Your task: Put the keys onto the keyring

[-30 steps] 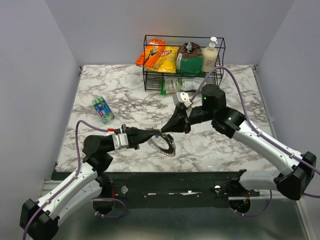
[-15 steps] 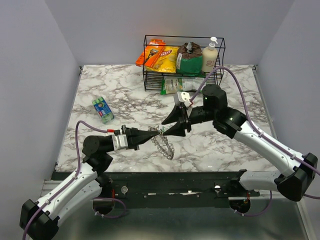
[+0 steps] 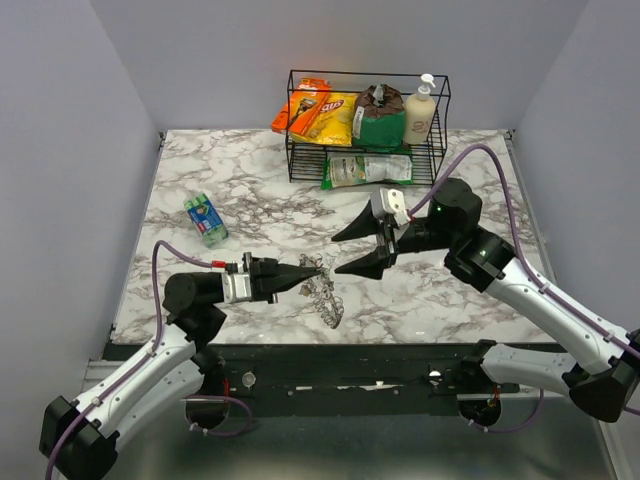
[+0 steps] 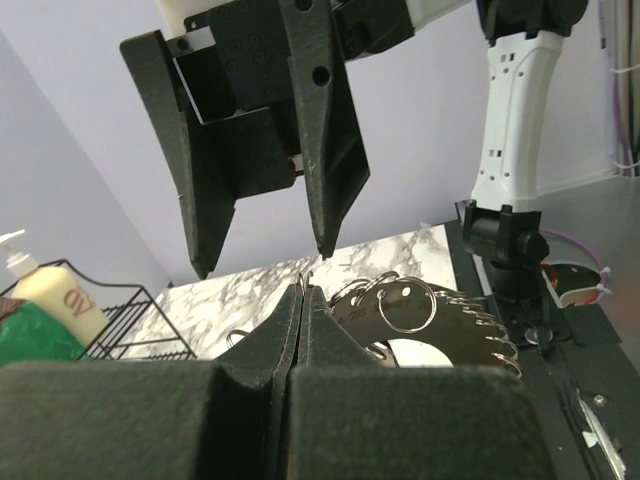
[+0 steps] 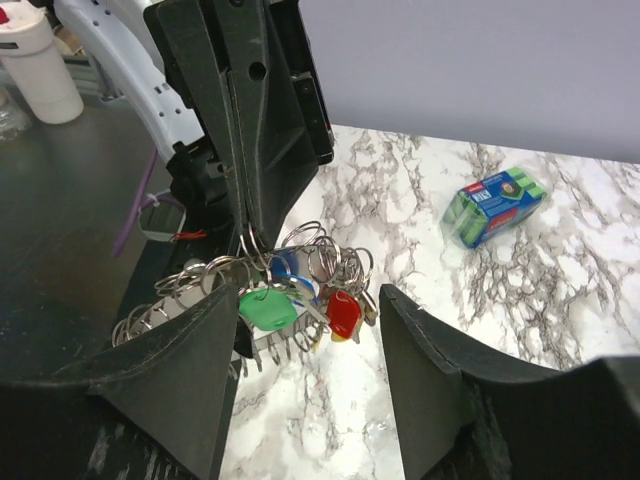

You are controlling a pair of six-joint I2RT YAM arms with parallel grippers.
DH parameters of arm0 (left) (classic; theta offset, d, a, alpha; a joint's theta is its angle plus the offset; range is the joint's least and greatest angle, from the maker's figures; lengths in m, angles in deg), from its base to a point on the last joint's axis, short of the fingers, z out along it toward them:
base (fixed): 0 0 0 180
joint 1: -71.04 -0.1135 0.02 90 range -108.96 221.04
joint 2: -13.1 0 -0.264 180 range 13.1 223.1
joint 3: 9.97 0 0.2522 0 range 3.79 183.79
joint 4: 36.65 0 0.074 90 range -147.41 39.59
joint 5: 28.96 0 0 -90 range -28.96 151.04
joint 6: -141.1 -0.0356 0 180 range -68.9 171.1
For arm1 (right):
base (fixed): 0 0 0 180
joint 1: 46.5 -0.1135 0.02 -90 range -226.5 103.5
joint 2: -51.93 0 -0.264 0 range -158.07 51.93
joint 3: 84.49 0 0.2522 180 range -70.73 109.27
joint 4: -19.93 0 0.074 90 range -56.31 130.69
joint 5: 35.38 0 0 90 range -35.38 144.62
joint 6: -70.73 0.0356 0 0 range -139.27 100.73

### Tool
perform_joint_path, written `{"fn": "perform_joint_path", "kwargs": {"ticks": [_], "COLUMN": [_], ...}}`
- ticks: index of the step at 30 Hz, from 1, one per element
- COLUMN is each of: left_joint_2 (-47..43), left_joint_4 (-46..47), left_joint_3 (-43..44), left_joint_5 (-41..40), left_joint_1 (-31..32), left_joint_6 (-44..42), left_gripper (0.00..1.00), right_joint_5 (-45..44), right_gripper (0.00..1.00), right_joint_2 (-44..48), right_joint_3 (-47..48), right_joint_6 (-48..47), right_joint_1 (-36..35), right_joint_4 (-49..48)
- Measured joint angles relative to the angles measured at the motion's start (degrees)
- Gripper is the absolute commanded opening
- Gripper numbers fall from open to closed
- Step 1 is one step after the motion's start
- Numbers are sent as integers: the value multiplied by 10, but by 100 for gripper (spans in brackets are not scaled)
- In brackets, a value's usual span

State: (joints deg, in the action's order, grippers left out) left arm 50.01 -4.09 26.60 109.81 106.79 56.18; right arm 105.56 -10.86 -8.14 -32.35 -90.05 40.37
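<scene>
Pale lilac walls enclosed a white, grey-veined marble tabletop [image 3: 250, 190]; a green sponge pack with a blue label [image 3: 205, 218] lay on its left part. At the far edge stood a black wire two-tier basket [image 3: 297, 150]; its upper tier held orange and yellow snack bags [image 3: 318, 110], a dark green packet [image 3: 380, 122] and a cream pump bottle [image 3: 421, 105]; its lower tier held a green-and-white pouch [image 3: 365, 170].

Near the front edge, the left gripper [image 3: 314, 267] was pressed closed on the top of the grey silvery toothed metal keyring [image 3: 328, 298], which hung from the fingertips; whether its lower end touched the table could not be told. In the right wrist view, small keys with green [image 5: 268, 308], red [image 5: 343, 313] and blue [image 5: 287, 265] plastic heads hung in a cluster of thin wire loops just below that grip.

The right gripper [image 3: 338, 254] was held just beyond the keyring with its jaws spread wide and nothing between them; its tips faced the left gripper, close to it but apart.
</scene>
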Motion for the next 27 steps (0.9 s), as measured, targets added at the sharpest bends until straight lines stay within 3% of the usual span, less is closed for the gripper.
{"fn": "perform_joint_path", "kwargs": {"ticks": [7,17,27], "left_joint_2": [28,39,41], "left_joint_4": [62,80,80], "left_joint_3": [0,0,0], "left_joint_5": [22,30,30], "left_joint_1": [0,0,0], "left_joint_6": [39,49,48], "left_gripper": [0,0,0], "right_joint_5": [24,63,89], "right_gripper": [63,53,27], "right_joint_2": [-14,-37,-48], "right_joint_3": [0,0,2], "right_joint_6": [16,35,47], "right_joint_1": [0,-4,-7], "right_joint_4": [-18,-36,-41]}}
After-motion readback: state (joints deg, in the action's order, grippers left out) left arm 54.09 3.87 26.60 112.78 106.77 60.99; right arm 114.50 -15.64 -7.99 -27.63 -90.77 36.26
